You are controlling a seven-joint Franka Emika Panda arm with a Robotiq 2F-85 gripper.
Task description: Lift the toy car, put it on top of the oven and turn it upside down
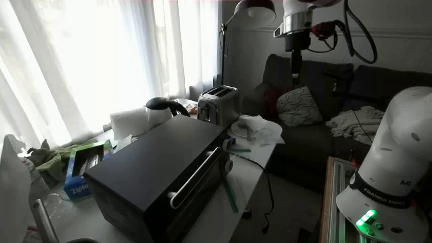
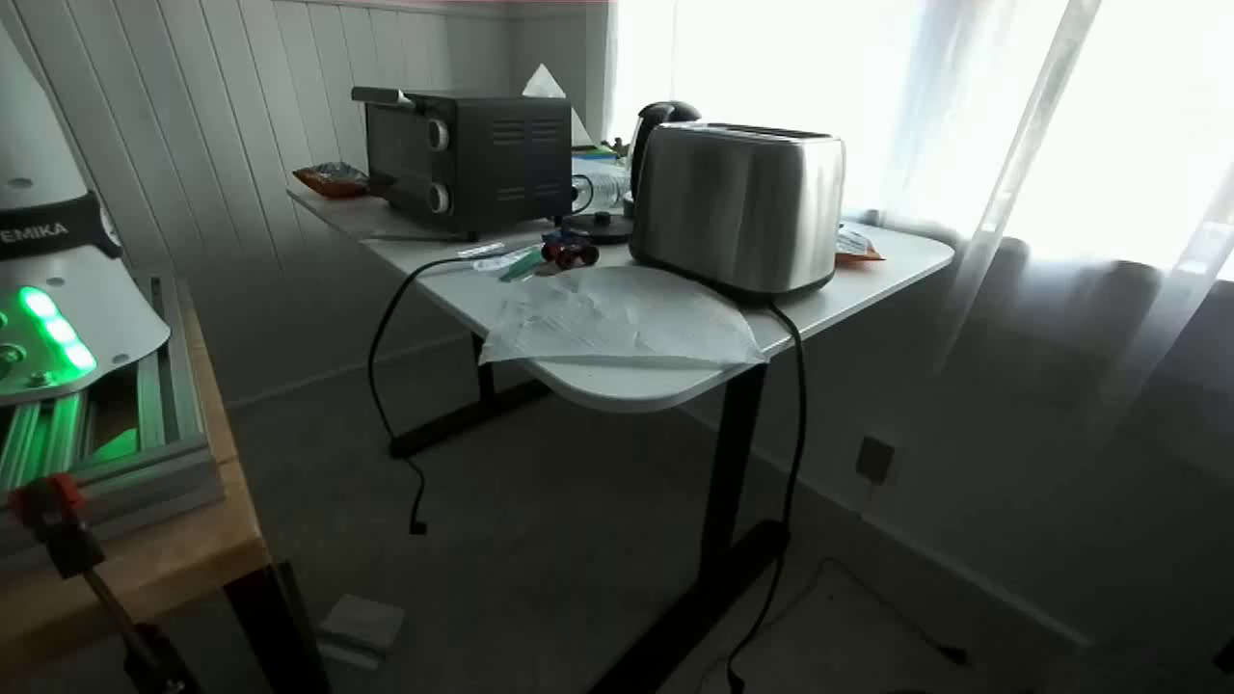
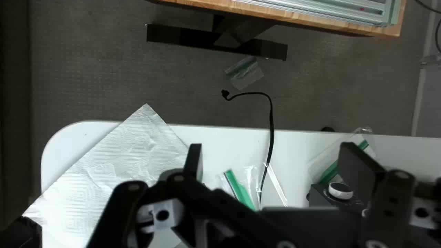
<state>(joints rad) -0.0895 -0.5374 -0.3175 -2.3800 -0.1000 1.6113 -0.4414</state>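
The tiny toy car (image 2: pixel 569 254), with dark wheels and red on it, sits on the white table (image 2: pixel 617 390) between oven and toaster. A bit of the car's blue (image 1: pixel 231 139) peeks out past the oven's knobs. The black oven (image 1: pixel 162 148) has a bare flat top and a bar handle in front; its knob corner (image 3: pixel 320 193) appears low in the wrist view. My gripper (image 1: pixel 295 79) hangs high over the table, pointing down. In the wrist view the gripper (image 3: pixel 272 158) stands wide open with nothing between its fingers. My gripper hides the car there.
A silver toaster (image 2: pixel 737 207) stands near the car, and a black kettle (image 1: pixel 158 104) is behind the oven. A paper towel (image 3: pixel 120 155), plastic bags (image 3: pixel 241 189) and a black cord (image 3: pixel 271 131) lie along the table edge. A lamp (image 1: pixel 254 13) rises beyond.
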